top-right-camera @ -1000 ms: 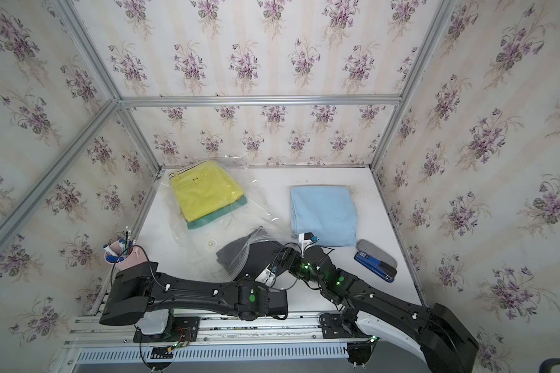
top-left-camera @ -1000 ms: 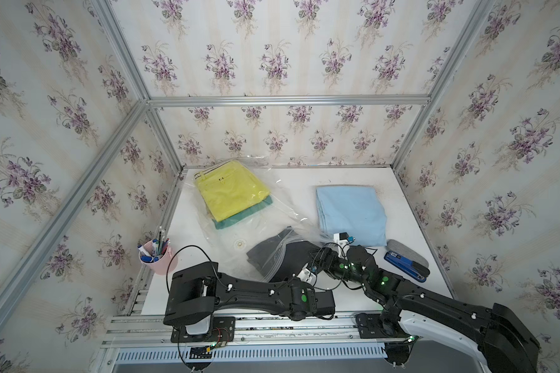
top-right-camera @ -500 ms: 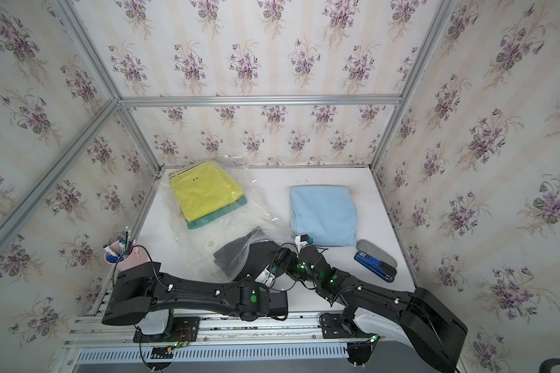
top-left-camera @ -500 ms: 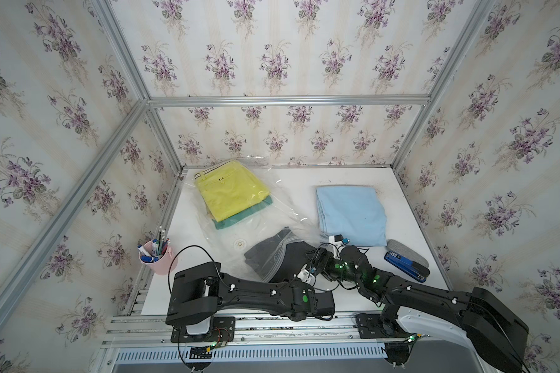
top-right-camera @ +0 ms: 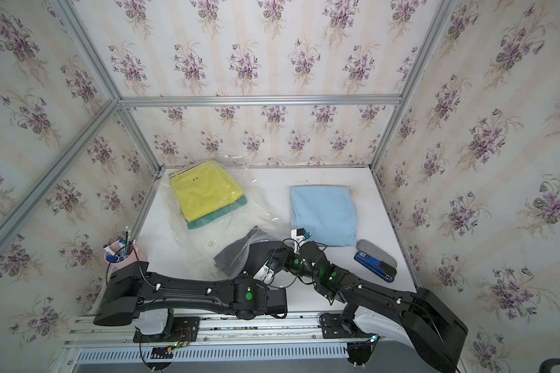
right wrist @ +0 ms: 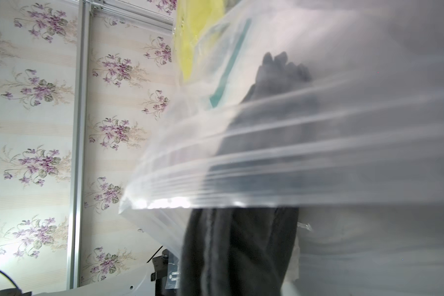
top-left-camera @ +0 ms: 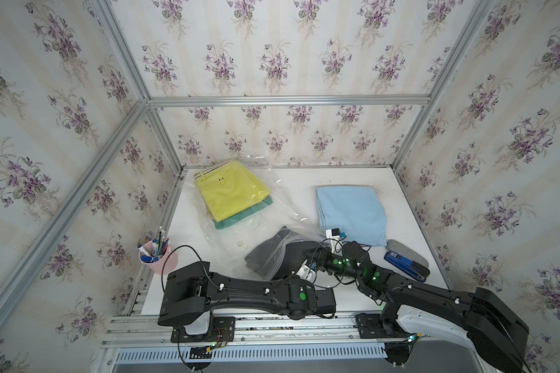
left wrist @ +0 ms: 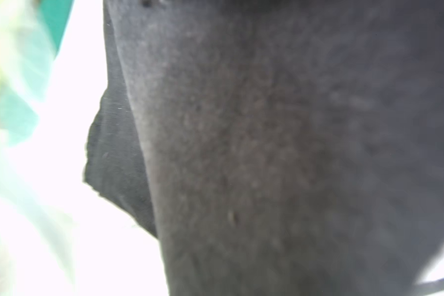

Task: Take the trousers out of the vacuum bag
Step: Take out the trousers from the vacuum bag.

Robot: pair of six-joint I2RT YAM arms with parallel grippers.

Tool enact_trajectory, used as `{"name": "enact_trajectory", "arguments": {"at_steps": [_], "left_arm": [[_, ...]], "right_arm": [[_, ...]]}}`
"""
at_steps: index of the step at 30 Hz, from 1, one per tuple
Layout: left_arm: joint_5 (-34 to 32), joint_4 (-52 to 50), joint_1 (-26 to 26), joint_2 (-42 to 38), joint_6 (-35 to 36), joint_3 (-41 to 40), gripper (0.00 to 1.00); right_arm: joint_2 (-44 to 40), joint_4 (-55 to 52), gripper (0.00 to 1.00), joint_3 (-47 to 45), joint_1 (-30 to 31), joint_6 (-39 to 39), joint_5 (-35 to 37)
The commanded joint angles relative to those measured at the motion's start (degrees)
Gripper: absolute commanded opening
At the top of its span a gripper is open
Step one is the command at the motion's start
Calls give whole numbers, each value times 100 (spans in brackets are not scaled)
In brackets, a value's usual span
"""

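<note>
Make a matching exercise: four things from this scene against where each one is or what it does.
Things:
1. yellow trousers
2. light blue trousers
3. black trousers
4. pink cup

Places:
A. bare on the table, outside the bag
B. holds pens
C. partly out of the bag's mouth
D. in the bag, on teal trousers

Pairs: 1-D, 2-A, 3-C, 4-B

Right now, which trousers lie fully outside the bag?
The light blue trousers, on bare table; the yellow and teal sit inside the bag, black partly in.
</note>
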Motion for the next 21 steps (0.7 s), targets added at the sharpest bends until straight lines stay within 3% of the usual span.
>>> {"name": "enact_trajectory", "arguments": {"at_steps": [1,12,21], "left_arm": [[-582,224,-67,-166,271,276,6],[-1011,-759,-449,-96,416,1571,6],[-962,-1108,-637,110,1153,2990,6]], "right_arm": [[-184,-51,0,164,36,-310,-416],[-1443,-1832,0,935,18,-1005,-415],[-1846,-3448,0,2157,18,-1924,-572]]}}
